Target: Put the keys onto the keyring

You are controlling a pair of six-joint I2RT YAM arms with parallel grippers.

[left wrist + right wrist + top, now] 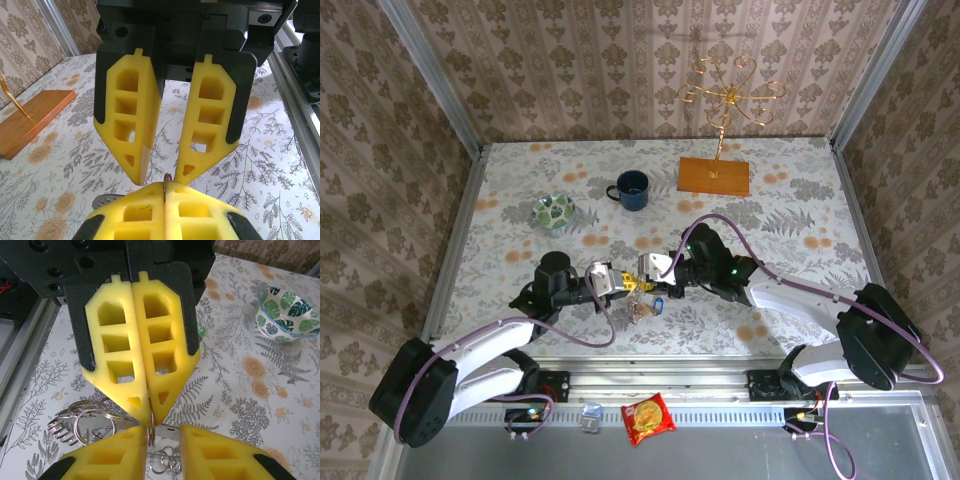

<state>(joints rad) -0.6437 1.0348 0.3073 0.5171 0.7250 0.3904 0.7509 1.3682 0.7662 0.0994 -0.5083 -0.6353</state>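
Left pincer (165, 190) is closed on the keyring (166, 178), which stands edge-on at its tips above the bench (790, 200). Right pincer (164, 172) faces it, jaws apart. Right wrist view adds loose rings (80, 422) clustered beside the grip. Overhead view adds a blue key (657, 305) beneath. Blue mug (632, 190): interior dark. Dish (287, 312): leaf-patterned inside.

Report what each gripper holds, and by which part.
The left gripper pinches the keyring by its thin rim, right at its fingertips. The right gripper has its jaws apart around that rim, clamping nothing.
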